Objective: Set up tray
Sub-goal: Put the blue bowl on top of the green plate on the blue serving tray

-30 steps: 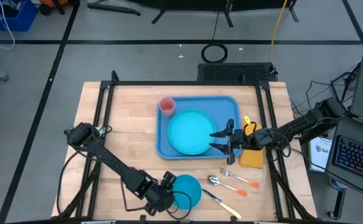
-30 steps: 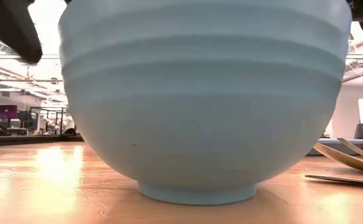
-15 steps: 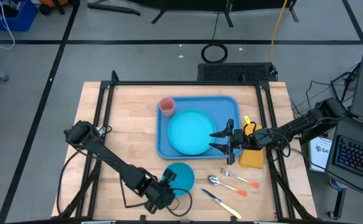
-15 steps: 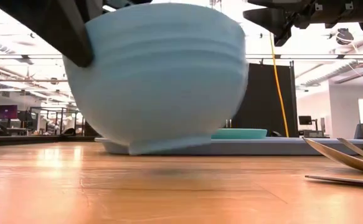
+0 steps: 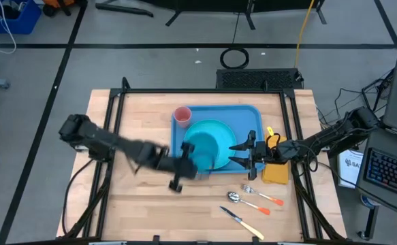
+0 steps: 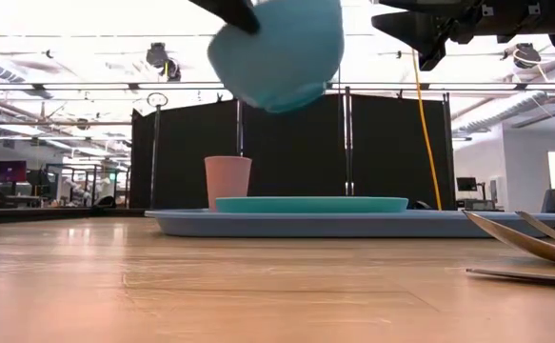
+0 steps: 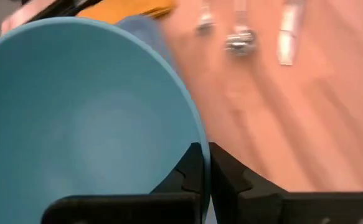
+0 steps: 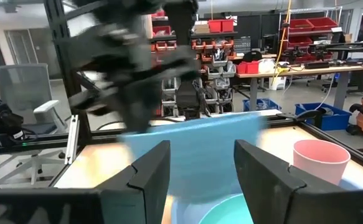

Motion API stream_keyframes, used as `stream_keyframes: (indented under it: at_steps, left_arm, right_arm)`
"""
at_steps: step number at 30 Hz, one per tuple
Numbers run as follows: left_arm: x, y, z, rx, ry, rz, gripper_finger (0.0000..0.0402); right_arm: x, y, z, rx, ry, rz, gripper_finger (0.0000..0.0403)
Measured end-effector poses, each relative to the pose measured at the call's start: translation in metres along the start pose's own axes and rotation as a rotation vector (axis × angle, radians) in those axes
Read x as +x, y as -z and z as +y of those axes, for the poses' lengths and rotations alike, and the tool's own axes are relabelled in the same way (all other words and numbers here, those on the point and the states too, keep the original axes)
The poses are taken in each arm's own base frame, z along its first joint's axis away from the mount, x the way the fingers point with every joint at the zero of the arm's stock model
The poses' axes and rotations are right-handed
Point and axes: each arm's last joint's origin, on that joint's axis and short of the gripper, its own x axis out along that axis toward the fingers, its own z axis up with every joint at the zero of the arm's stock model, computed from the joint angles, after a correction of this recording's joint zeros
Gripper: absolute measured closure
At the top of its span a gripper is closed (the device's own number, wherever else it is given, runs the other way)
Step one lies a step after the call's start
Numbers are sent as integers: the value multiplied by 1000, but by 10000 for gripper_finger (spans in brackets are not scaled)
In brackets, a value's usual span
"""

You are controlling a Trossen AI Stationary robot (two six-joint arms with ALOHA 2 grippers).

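Plate (image 5: pixel 215 139) and cup (image 5: pixel 182 114) sit on your tray (image 5: pixel 252 116), left gripper (image 7: pixel 205 177) pinches the bowl (image 5: pixel 201 148) above it, right gripper (image 5: pixel 244 155) waits open, cutlery (image 5: pixel 252 199) remains.

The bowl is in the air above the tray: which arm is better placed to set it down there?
Left. The left gripper is shut on the bowl rim, above the plate on the tray. The right gripper is open, holding nothing, at the tray's right edge.
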Motion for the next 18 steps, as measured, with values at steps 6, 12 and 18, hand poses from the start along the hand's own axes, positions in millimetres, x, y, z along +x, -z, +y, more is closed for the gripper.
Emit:
stream_keyframes:
  at_steps: [6,12,18]
  left_arm:
    - [24,21,69,-151,17,21,394]
    - [53,42,99,-255,63,70,394]
    - [86,56,93,-253,101,164,394]
  right_arm:
    - [0,1,0,-3,0,5,236]
    - [0,1,0,-5,1,6,236]
    - [0,1,0,-5,1,8,236]
